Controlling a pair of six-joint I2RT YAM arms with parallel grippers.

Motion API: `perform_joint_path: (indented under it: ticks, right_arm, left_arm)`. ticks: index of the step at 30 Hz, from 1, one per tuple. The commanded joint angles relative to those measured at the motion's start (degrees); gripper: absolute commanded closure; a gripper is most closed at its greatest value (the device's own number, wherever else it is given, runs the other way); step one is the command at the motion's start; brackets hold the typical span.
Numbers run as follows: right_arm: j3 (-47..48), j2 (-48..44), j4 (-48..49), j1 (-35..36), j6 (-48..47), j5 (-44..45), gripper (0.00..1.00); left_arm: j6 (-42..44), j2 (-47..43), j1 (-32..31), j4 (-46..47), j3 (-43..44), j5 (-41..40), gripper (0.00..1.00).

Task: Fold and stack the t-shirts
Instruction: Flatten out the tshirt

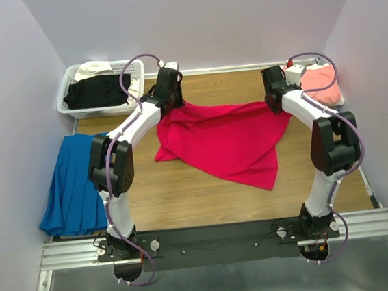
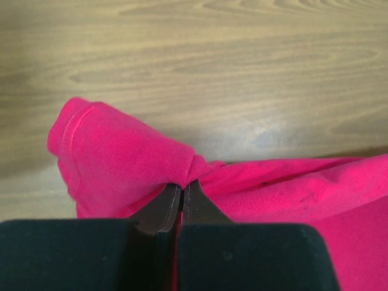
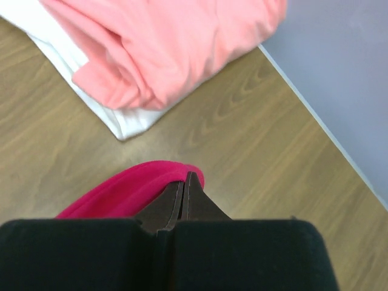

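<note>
The crimson-red t-shirt (image 1: 225,142) hangs stretched between my two grippers over the wooden table, its lower part crumpled on the wood. My left gripper (image 1: 173,98) is shut on its far left edge; the left wrist view shows the jaws pinching bunched red cloth (image 2: 121,160). My right gripper (image 1: 273,101) is shut on the far right edge, with a red fold (image 3: 130,188) round the jaws. A folded salmon-pink t-shirt (image 3: 163,42) lies on a white one (image 3: 121,118) at the back right (image 1: 320,82). Black (image 1: 96,93) and cream (image 1: 94,69) shirts lie in the basket.
A white lattice basket (image 1: 68,106) stands at the back left. A blue garment (image 1: 70,185) lies at the left edge of the table. Lilac walls (image 1: 209,20) close in the back and both sides. A metal rail (image 1: 217,238) runs along the near edge.
</note>
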Motion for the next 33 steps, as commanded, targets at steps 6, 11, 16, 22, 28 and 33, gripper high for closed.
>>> perform_joint_path:
  ticks: [6,11,16,22,28,33]
  right_arm:
    - [10.8,10.1,2.6,-4.3,-2.7,-1.3,0.99]
    - [13.1,12.2,2.6,-5.8,-3.8,-2.6,0.99]
    - [13.5,13.4,2.6,-6.1,-4.3,-3.7,0.99]
    - [14.2,14.5,2.6,-6.5,-4.6,-4.2,0.99]
    - [14.6,14.7,2.6,-6.6,-4.7,-5.1,0.99]
    - [14.6,14.7,2.6,-6.7,-4.5,-6.0,0.99]
  left_arm:
    - [3.3,2.1,0.0,-8.5,8.8,-11.1,0.43]
    - [1.9,-5.0,0.5,-7.9,2.6,-12.0,0.27]
    - [-0.4,-10.1,0.5,-7.4,-7.3,-7.7,0.27]
    - [-2.0,-16.8,-0.8,-3.2,-21.8,-0.7,0.28]
    - [-4.4,-19.0,-1.4,-3.6,-27.7,-0.9,0.31]
    - [-8.7,-14.3,-1.4,-5.9,-26.1,-4.1,0.36]
